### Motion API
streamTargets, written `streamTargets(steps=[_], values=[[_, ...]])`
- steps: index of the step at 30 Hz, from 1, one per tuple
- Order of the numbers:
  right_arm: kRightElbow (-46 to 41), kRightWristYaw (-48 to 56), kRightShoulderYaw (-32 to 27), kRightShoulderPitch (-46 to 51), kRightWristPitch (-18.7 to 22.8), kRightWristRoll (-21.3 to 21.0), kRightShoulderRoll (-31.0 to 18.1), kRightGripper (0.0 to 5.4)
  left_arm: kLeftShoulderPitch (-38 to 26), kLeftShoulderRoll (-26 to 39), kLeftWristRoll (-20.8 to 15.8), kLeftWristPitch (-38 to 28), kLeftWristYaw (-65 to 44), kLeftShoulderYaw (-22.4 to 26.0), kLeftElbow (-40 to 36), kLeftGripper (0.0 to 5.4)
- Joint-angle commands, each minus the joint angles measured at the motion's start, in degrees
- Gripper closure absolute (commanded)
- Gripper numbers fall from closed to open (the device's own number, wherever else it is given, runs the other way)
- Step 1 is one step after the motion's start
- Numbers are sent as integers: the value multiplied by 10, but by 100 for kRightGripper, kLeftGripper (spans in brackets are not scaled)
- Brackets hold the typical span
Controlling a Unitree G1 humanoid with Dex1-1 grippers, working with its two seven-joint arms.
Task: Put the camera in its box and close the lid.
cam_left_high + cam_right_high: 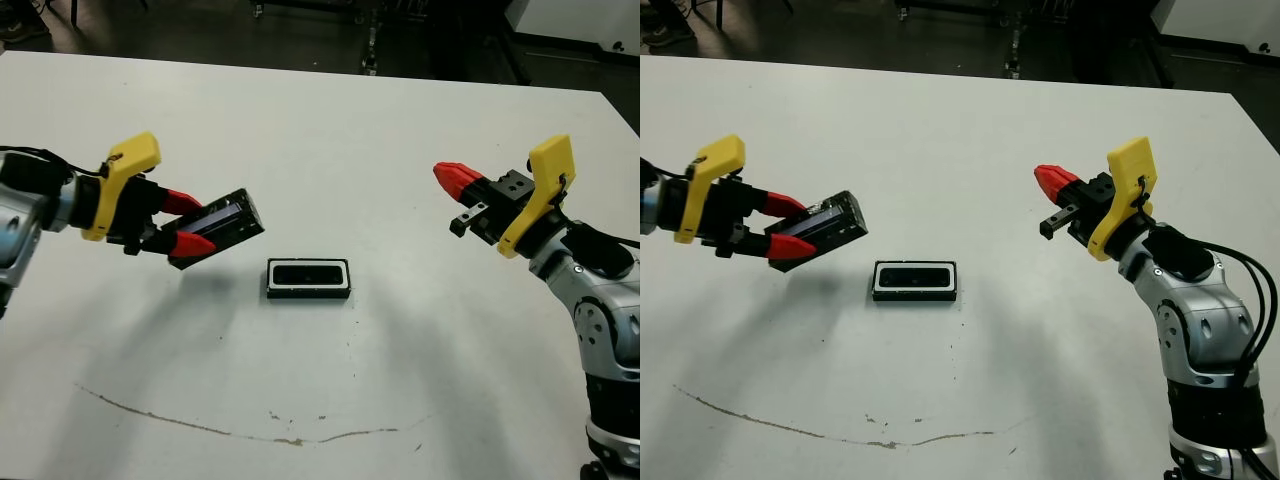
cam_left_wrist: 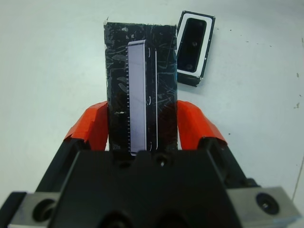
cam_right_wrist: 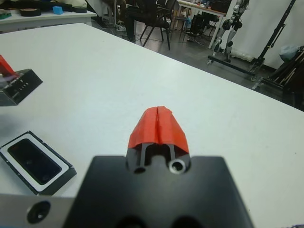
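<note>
On the white counter point(image 1: 330, 120) a small rectangular black-walled box point(image 1: 308, 278) with a white inner lining and rounded corners lies flat near the middle, its long side running across the robot's view. Inside it sits a slim black bar-shaped camera point(image 1: 307, 273), filling most of the recess. The box is open on top. The left gripper point(image 1: 192, 226) hangs above the counter on the robot's left, just beside and a little beyond the box without touching it, and its two red-tipped fingers point(image 2: 97, 126) are clamped on the long edges of a flat rectangular glossy black lid point(image 1: 222, 224) with a crinkly reflective surface. The lid is held clear of the counter and tilted, one end pointing toward the box; in the left wrist view a pale grey strip point(image 2: 137, 97) runs along its length. The right gripper point(image 1: 453, 177) hovers over the counter well apart from the box, on the robot's right, holding nothing, its red fingers point(image 3: 158, 126) pressed together into a single wedge. A faint brownish curved line point(image 1: 230, 430) marks the counter nearer the robot.
</note>
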Motion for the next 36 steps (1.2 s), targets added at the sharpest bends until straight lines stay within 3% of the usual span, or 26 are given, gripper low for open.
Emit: streamTargets(steps=[1, 18, 36], values=[[4, 1, -2, 8, -2, 0, -6, 540, -5, -14, 13, -12, 1, -14, 15, 224], [-2, -7, 0, 7, 12, -1, -7, 540, -43, -70, 23, -10, -44, -50, 91, 224], [3, -7, -1, 10, 8, -1, -7, 540, -34, -96, 21, -2, -57, -48, 94, 224]])
